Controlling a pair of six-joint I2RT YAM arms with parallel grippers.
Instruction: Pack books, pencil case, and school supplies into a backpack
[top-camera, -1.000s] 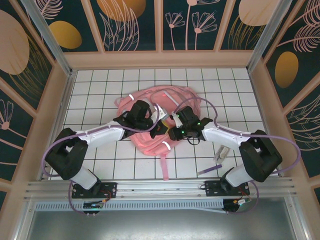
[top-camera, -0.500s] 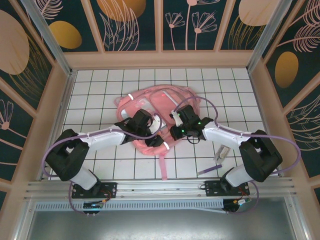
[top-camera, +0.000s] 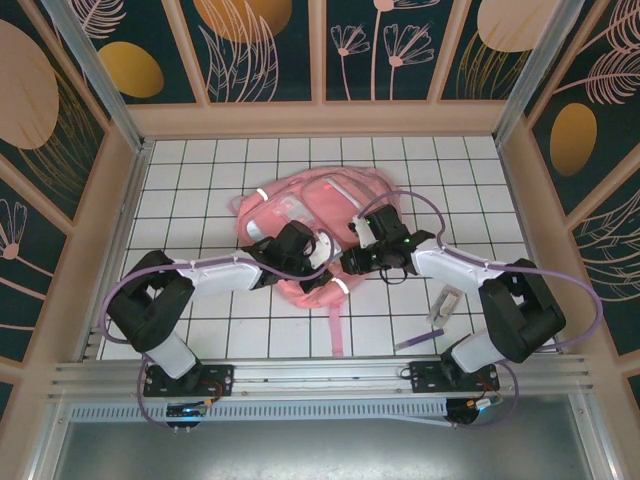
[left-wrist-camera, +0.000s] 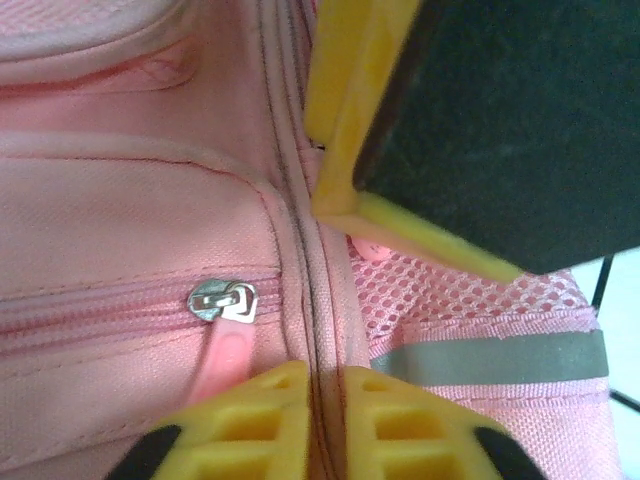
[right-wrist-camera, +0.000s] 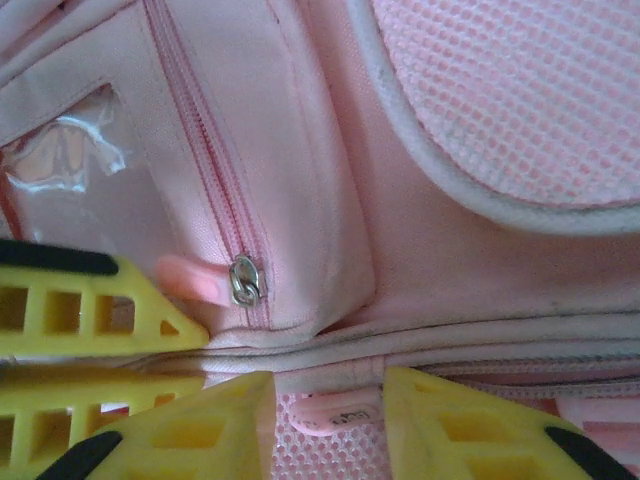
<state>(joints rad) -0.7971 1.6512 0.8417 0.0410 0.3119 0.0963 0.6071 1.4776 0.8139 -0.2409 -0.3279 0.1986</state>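
Observation:
The pink backpack (top-camera: 300, 205) lies mid-table. My left gripper (top-camera: 322, 268) is at its near edge, shut on the backpack's piped seam (left-wrist-camera: 318, 300), which runs up between its yellow fingers (left-wrist-camera: 255, 415). My right gripper (top-camera: 349, 263) faces it a finger-width away, open, with a pink zipper tab (right-wrist-camera: 335, 412) loose between its fingers (right-wrist-camera: 450, 420). The left gripper's fingers (right-wrist-camera: 90, 310) show at the left of the right wrist view. The pencil case (top-camera: 445, 303) and a purple pen (top-camera: 420, 340) of the school supplies lie on the table at the near right. The books are out of view.
A closed front-pocket zipper slider (left-wrist-camera: 222, 298) sits left of the held seam, and a silver reflective strip (left-wrist-camera: 490, 357) to its right. A pink strap (top-camera: 333, 330) trails toward the near edge. The white tiled table (top-camera: 200, 170) is walled on three sides.
My left gripper opened, slid toward the backpack's near edge and shut on the seam. My right gripper shut, then opened again. The backpack's near edge has shifted a little.

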